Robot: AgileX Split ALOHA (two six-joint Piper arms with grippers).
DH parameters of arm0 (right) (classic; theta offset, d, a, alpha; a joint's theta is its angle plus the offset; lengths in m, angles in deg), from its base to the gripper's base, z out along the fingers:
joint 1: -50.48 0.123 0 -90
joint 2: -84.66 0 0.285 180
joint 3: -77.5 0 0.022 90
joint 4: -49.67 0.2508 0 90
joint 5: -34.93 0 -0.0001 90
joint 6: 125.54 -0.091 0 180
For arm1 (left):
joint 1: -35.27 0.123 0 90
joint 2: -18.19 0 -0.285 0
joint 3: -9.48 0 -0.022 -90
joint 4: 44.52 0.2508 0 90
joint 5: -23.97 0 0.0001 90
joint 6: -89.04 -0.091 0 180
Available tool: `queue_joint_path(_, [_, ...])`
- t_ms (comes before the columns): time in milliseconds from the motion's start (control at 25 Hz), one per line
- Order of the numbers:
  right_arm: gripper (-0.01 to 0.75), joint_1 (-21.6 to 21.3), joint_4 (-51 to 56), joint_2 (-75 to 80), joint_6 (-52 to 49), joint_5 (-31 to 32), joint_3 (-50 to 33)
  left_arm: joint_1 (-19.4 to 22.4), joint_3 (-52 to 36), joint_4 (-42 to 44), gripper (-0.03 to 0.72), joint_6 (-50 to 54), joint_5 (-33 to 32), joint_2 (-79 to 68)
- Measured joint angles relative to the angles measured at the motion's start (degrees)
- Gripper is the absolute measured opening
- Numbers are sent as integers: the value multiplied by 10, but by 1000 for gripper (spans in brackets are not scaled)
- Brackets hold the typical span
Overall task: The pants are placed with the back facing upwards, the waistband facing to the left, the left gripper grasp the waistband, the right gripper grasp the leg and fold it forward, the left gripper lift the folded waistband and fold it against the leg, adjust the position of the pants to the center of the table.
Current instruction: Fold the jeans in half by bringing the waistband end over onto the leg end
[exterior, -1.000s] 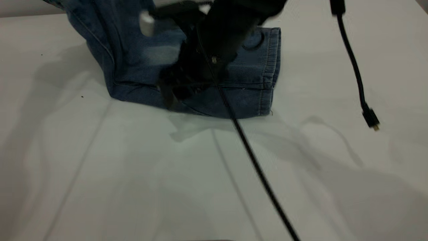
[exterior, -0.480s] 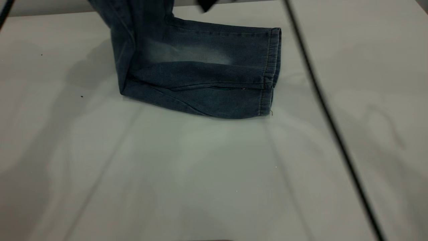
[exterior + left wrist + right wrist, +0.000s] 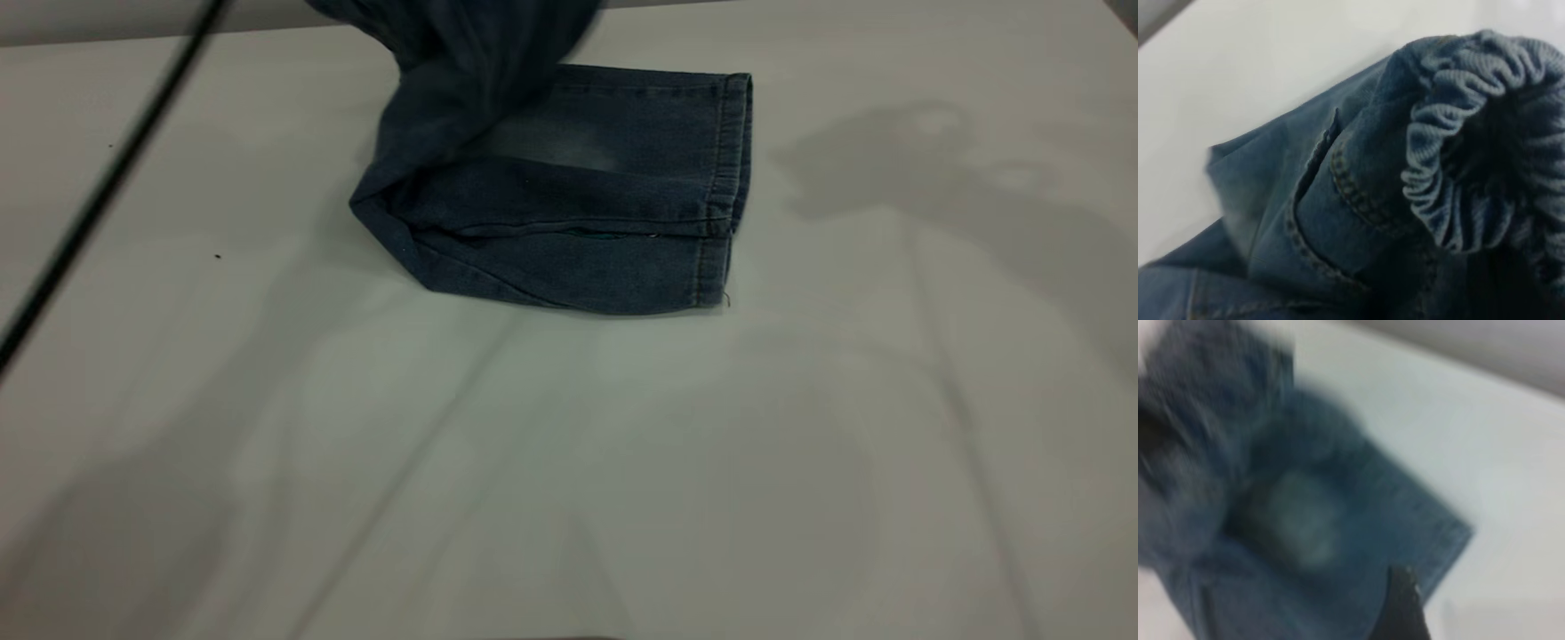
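Observation:
The pants lie folded at the far middle of the table. The leg, with its pale faded patch and stitched hem to the right, rests flat. The upper part of the pants rises off the table and leaves the exterior view at the top, leaning over the leg. In the left wrist view the ruffled waistband is bunched right against my left gripper, which is shut on it and hidden by cloth. A dark tip of my right gripper hovers above the leg's hem corner, holding nothing.
A black cable hangs slanting across the left of the table. An arm's shadow falls on the table to the right of the pants. Bare tabletop spreads in front of the pants and on both sides.
The right gripper and its cable have left the exterior view. The lifted upper part has swung right over the leg, and the fold at the left has shifted right.

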Motion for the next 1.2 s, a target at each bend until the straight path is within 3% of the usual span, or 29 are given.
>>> queue_joint_path(160, [476, -25, 4, -50, -3, 12, 0, -34, 0, 0, 71, -5, 29, -36])
queue_joint_path(440, [476, -26, 7, -88, -3, 33, 0, -81, 0, 0, 106, -17, 73, -80])
queue_joint_path(560, [476, -26, 8, -87, -3, 45, -1, -90, 0, -1, 200, -47, 79, -81])
queue_joint_path(760, [476, -26, 9, -87, -4, 50, -1, -93, 1, -3, 441, -70, 85, -78])
queue_joint_path(880, [476, -26, 9, -87, -4, 51, -1, -93, 12, -2, 540, -67, 81, -73])
queue_joint_path(1000, [476, -26, 9, -87, -5, 51, -1, -93, 31, 14, 573, -49, 34, -57])
queue_joint_path(1200, [476, -26, 10, -87, -5, 51, -1, -93, 46, 147, 574, 28, -135, -18])
